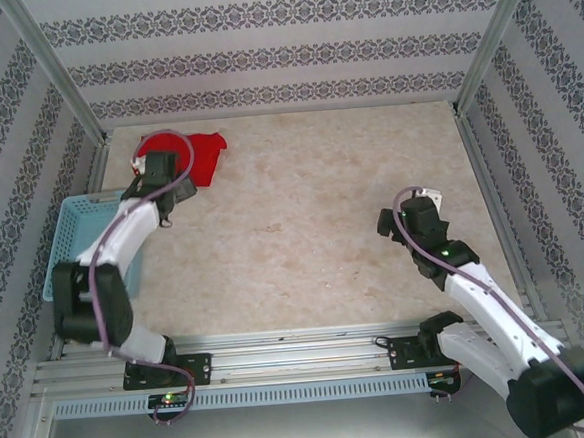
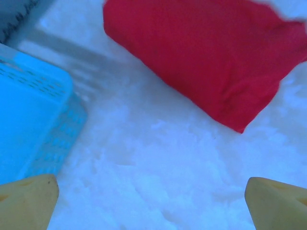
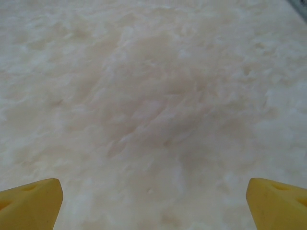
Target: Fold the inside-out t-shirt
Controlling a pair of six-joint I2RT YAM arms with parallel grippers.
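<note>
Pale marbled table point(image 1: 301, 208), patterned walls on three sides. My left gripper point(image 2: 152, 203) stands spread wide, both yellow fingertips at the bottom corners of the wrist view, nothing between them but bare tabletop. Just ahead of it and slightly to the right lies the inside-out t-shirt point(image 2: 201, 57), a compact red bundle flat on the surface, apart from my fingers, not touched. Its long axis runs on a slant across my line of approach, from upper left to a pointed corner at lower right; that corner is the part nearest me. From above, the shirt point(image 1: 202, 150) sits in the far left corner of the table, my left gripper point(image 1: 157, 178) right at its near edge. Blue mesh basket point(image 2: 29, 110) close on my left side, beside the shirt but not touching it. My right gripper point(image 3: 153, 203) is likewise wide apart and empty, over bare table, well away on the right point(image 1: 412, 211). Judgement: left arm is plainly the nearer; the next move should go forward and right.
</note>
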